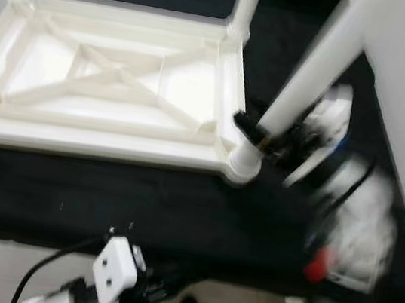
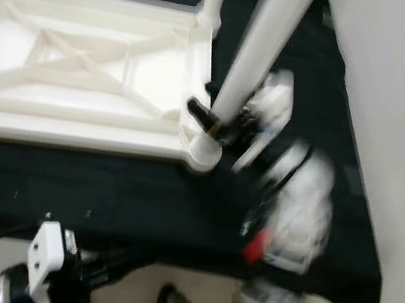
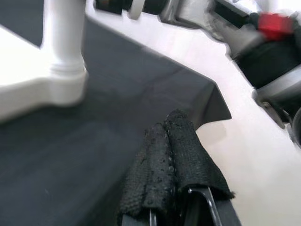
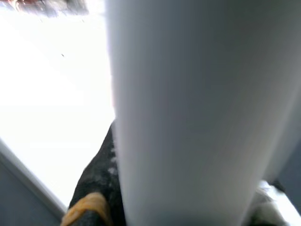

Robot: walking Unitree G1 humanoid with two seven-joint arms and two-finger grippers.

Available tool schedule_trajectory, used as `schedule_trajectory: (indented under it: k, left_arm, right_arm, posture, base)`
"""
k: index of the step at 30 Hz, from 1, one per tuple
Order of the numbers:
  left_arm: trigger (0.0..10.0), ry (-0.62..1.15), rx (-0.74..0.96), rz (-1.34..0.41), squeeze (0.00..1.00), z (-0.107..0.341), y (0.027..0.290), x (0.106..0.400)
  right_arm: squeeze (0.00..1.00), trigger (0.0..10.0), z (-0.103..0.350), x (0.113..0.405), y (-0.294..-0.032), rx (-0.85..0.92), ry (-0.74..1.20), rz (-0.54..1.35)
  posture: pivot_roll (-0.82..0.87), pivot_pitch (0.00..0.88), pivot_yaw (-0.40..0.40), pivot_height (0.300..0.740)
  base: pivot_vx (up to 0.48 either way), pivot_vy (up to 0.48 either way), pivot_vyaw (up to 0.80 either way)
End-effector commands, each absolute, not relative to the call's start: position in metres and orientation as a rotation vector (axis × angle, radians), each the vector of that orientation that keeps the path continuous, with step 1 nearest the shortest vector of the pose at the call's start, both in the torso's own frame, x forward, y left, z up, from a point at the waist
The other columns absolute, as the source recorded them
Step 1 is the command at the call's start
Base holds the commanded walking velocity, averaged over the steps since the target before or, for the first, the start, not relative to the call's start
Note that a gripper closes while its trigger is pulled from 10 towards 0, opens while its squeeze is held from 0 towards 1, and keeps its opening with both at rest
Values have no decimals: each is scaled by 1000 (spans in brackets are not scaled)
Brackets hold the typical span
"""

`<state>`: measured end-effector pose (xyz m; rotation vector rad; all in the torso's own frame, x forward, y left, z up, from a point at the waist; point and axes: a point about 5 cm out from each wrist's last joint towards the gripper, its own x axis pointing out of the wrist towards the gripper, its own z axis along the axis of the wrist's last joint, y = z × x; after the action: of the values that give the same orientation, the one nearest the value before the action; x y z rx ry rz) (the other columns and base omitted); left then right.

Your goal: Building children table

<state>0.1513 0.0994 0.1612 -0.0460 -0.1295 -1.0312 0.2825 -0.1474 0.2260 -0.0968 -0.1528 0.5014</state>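
Our right gripper (image 1: 255,133) clamps the table leg (image 1: 309,72) seated in the upturned tabletop (image 1: 113,85) corner; left gripper (image 3: 171,141) closed, empty.

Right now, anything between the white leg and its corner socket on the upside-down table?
Nothing visible. The white round plastic table leg already stands in the near right corner socket of the white upturned tabletop, with the right gripper clamped around it just above the socket.

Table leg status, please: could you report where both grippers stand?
Right gripper clamped on table leg seated in tabletop corner socket. Left gripper shut, low over black mat. Nothing obstructing.
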Motion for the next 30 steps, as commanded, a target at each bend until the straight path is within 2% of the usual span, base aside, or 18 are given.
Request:
schedule_trajectory:
  k: [1,3,4,7,8,13,14,15,16,20,22,23,24,25,26,28,29,30]
  left_arm:
    - [10000,-103,-70,-1049,0,154,99,153]
    - [10000,-103,-70,-1049,0,154,99,153]
    - [10000,-103,-70,-1066,0,152,97,157]
    - [10000,-103,-69,-1073,0,150,96,161]
    - [10000,-108,-64,-1067,0,149,96,164]
    - [10000,-123,-54,-1034,0,149,97,168]
    - [10000,-128,-50,-1025,0,149,97,168]
    - [10000,-128,-50,-1025,0,149,97,168]
    - [10000,-129,-49,-1022,0,150,97,168]
    - [10000,-128,-51,-1025,0,150,97,167]
    - [10000,-125,-57,-1036,0,151,96,164]
    - [10000,-125,-57,-1036,0,151,96,164]
    - [10000,-122,-59,-1041,0,152,96,162]
    - [10000,-122,-59,-1041,0,152,96,162]
    - [10000,-121,-60,-1045,0,153,96,160]
    - [10000,-121,-61,-1047,0,153,96,159]
    - [10000,-114,-60,-1051,0,153,97,156]
    - [10000,-109,-60,-1053,0,154,98,154]
  right_arm:
    - [0,0,144,242,-160,-89,330,127]
    - [0,0,144,242,-160,-89,330,127]
    - [0,0,148,240,-137,-105,297,214]
    - [0,0,153,247,-122,-115,258,294]
    - [0,9137,158,255,-116,-125,227,335]
    - [27,10000,170,278,-125,-121,171,424]
    - [843,10000,178,290,-132,-105,120,471]
    - [843,10000,178,290,-132,-105,120,471]
    - [1000,10000,189,299,-135,-58,57,594]
    - [1000,10000,207,298,-132,-22,-10,712]
    - [1000,10000,239,288,-126,-50,-119,981]
    - [1000,10000,239,288,-126,-50,-119,981]
    - [800,10000,247,285,-129,-80,-100,1131]
    - [800,10000,247,285,-129,-80,-100,1131]
    - [329,10000,250,282,-133,-139,-66,1271]
    - [329,10000,251,280,-137,-174,-34,1352]
    - [0,10000,256,293,-140,-194,-38,1418]
    - [0,10000,260,301,-142,-203,-53,1447]
  posture:
    - [0,282,-17,740]
    - [0,282,-17,740]
    - [11,260,-27,740]
    - [15,239,-43,740]
    - [11,237,-45,740]
    - [22,230,-63,740]
    - [22,232,-64,740]
    - [22,232,-64,740]
    - [26,236,-61,740]
    - [35,246,-58,740]
    - [48,265,-46,740]
    - [48,265,-46,740]
    - [62,277,-39,740]
    - [62,277,-39,740]
    - [78,288,-32,740]
    - [78,288,-32,740]
    - [110,308,-20,740]
    - [115,309,-19,740]
  base:
    - [0,0,0]
    - [0,0,0]
    - [0,0,0]
    - [0,0,0]
    - [0,0,0]
    - [0,0,0]
    - [0,0,0]
    - [0,0,0]
    - [0,0,0]
    - [0,0,0]
    - [0,0,0]
    - [0,0,0]
    - [0,0,0]
    - [0,0,0]
    - [0,0,0]
    - [0,0,0]
    - [0,0,0]
    - [0,0,0]
